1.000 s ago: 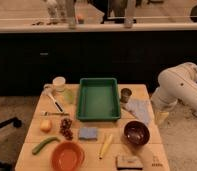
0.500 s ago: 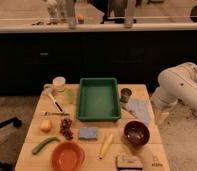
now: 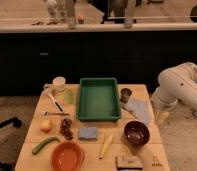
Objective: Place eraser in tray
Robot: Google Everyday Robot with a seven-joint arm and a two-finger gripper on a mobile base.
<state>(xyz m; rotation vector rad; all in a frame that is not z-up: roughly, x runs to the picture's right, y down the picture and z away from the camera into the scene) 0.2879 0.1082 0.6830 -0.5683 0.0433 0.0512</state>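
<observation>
Nothing has visibly moved since the earlier frames: arm, tableware and task objects sit exactly where they were.

Taking things by size, the wooden counter point(image 3: 114, 127) fills the lower half of the view. The white robot arm point(image 3: 179, 87) stands off the counter's 3 o'clock edge. The green tray point(image 3: 98, 100) lies at the middle of the counter's far half and looks empty.

Take the tray as the centre of the dial. An orange bowl point(image 3: 67, 155) sits at 7 o'clock near the front edge. A dark bowl point(image 3: 136, 132) sits at 4 o'clock. A pale cloth point(image 3: 138, 109) lies between that bowl and the tray's right rim. A blue-grey sponge point(image 3: 88, 133) rests just beyond the tray's near rim, at 6 o'clock.

The eraser point(image 3: 129, 161) lies flat at 5 o'clock, on the counter's front edge. It is just past the dark bowl and well apart from the tray.

The pincer point(image 3: 162, 118) hangs off the arm at 4 o'clock from the tray, beside the counter's right edge. It is near the cloth and clear of the eraser. Whether it is wide or narrow I cannot tell, and it appears to carry nothing.

My judgement is that no part of the task is done yet. Reaching toward 6 o'clock for the eraser, gripping it, lifting it past the dark bowl and releasing it inside the tray all remain.
</observation>
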